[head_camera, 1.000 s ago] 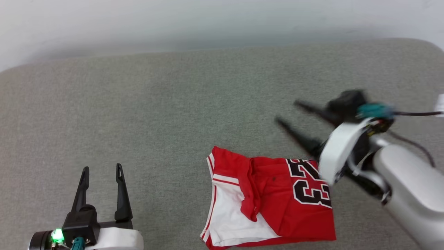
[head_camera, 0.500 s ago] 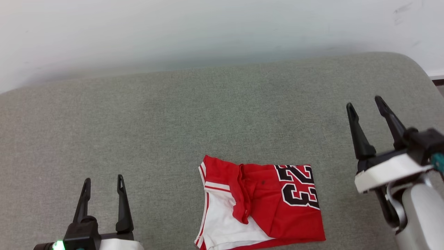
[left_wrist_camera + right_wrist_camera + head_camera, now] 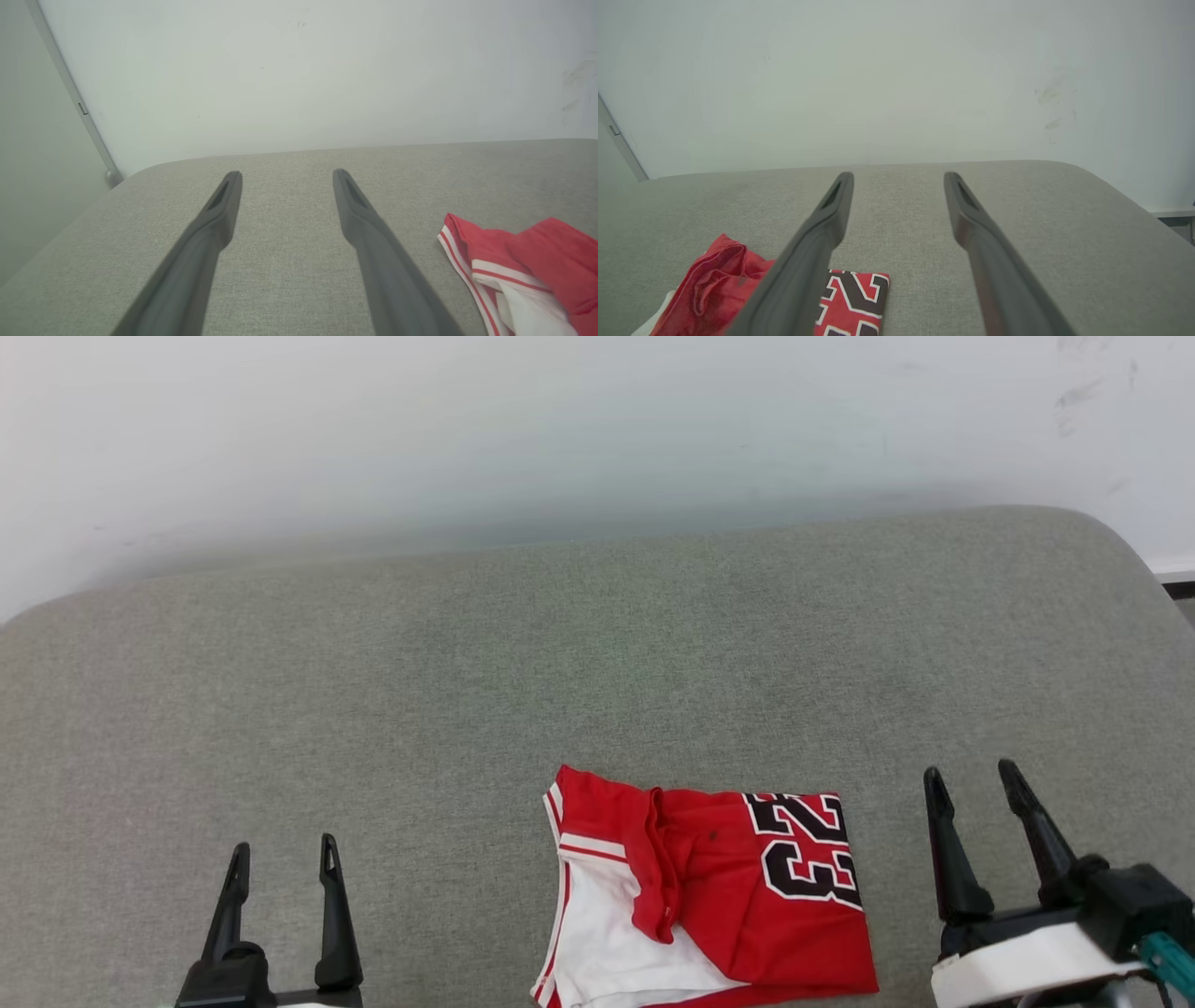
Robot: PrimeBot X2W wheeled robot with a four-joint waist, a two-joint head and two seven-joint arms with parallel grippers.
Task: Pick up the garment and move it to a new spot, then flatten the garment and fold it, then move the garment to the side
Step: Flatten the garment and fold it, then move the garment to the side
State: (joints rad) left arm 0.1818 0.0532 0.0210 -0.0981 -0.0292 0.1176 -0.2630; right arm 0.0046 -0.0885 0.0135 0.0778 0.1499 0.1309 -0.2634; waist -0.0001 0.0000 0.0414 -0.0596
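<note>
**Folded garment close to the front edge, both end effectors free**

The garment (image 3: 709,887) lies folded in a compact packet near the front edge of the padded surface (image 3: 467,691), right of the middle. The "23" print is on its right part and a white sleeve at its front left.

The left end effector (image 3: 284,845) and the right end effector (image 3: 969,770) are both released, with fingers apart and nothing between them. The right one is just beside the packet; the left one is well apart from it.

A loose red ridge runs across the packet. If the fingers catch only this top layer, I think the fold can open. A push toward the front can slide the packet over the edge, and the rough cloth cover can make it bunch when dragged.

The surface is grey, woven, with rounded corners. Behind it stands a plain pale wall (image 3: 560,429) with some scuff marks at the upper right.
</note>
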